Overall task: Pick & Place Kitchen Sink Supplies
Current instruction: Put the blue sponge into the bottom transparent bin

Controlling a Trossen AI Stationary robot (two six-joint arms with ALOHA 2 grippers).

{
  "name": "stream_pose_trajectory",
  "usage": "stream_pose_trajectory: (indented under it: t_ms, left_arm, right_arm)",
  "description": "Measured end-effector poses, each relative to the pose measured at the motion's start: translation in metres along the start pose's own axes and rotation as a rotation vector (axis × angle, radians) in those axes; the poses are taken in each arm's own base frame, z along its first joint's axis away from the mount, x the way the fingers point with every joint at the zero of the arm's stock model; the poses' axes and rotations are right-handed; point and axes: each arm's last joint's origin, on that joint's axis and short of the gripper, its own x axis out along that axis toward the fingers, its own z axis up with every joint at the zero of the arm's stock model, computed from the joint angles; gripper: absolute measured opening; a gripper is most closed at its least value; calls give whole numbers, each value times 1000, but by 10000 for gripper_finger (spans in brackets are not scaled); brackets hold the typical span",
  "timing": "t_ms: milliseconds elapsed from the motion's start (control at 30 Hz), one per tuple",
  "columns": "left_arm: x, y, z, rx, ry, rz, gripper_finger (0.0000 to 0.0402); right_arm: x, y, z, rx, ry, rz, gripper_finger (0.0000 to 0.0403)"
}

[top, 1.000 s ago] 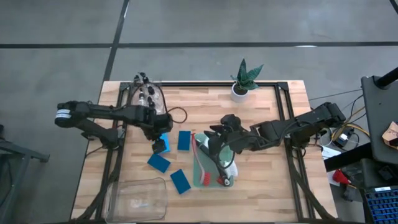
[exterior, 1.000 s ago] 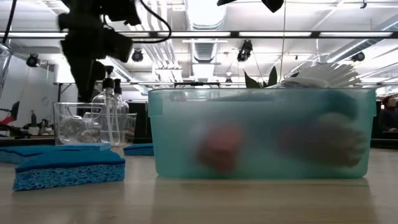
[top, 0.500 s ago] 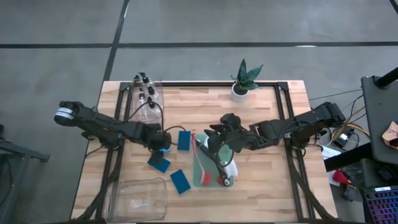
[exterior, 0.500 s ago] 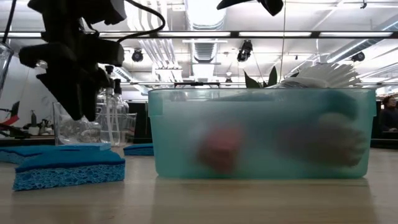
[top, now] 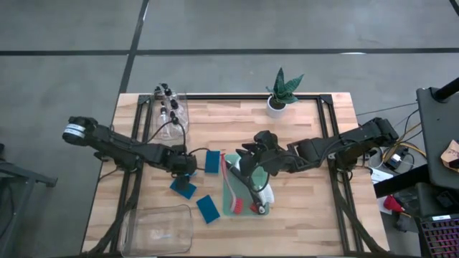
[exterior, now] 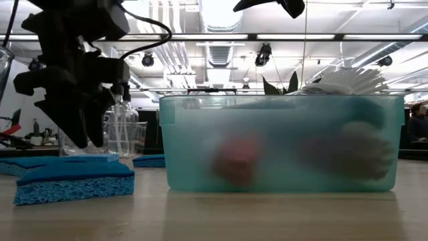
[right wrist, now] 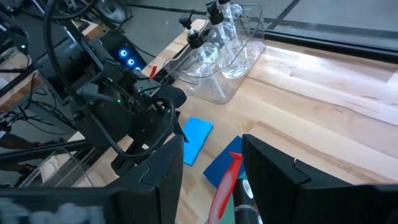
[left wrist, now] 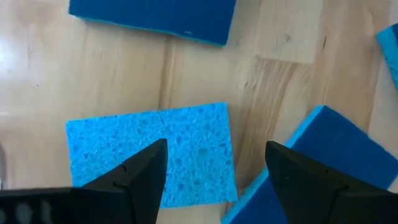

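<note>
We see a wooden table (top: 301, 215) with a clear bin (top: 174, 118) at its far left holding the small bottles (top: 166, 100) with black tops. A potted plant (top: 281, 92) stands at the far edge, well apart from both arms. An empty clear bin (top: 159, 229) sits at the near left corner. In the middle lies a green bin (top: 242, 193) with red and white brushes (top: 237, 204) in it.

Four blue sponges lie on the wood left of the green bin: one (top: 212, 161) just beside its far corner, one (top: 183, 188) nearer, one (top: 208, 208) nearest us, and a fourth (left wrist: 152, 152) directly under the left gripper (top: 185, 166).

The left gripper (left wrist: 214, 168) hangs low over that fourth sponge with its fingers spread wide, holding nothing; we cannot tell whether the tips touch it. Neighbouring sponges (left wrist: 155, 17) crowd close on two sides, with bare wood between.

The right gripper (top: 247, 163) sits over the green bin's far end, fingers (right wrist: 280, 180) apart, a red brush handle (right wrist: 225, 180) well below them; they do not touch it.

The table's right half is open wood.
</note>
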Motion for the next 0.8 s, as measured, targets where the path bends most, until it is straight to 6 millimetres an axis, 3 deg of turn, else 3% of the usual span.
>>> stream_pose_trajectory:
  t_ms: [267,400,533,800]
  left_arm:
    - [10,1,-12,62,6,9,259]
    - [13,3,-15,74,15,29,236]
    - [19,3,-18,98,30,37,189]
    - [24,2,-18,107,41,38,53]
  right_arm:
    - [3,-3,2,4,-5,-12,154]
    - [3,-3,2,7,-5,-12,158]
    - [3,-3,2,7,-5,-12,159]
    - [5,-4,4,8,-9,-20,146]
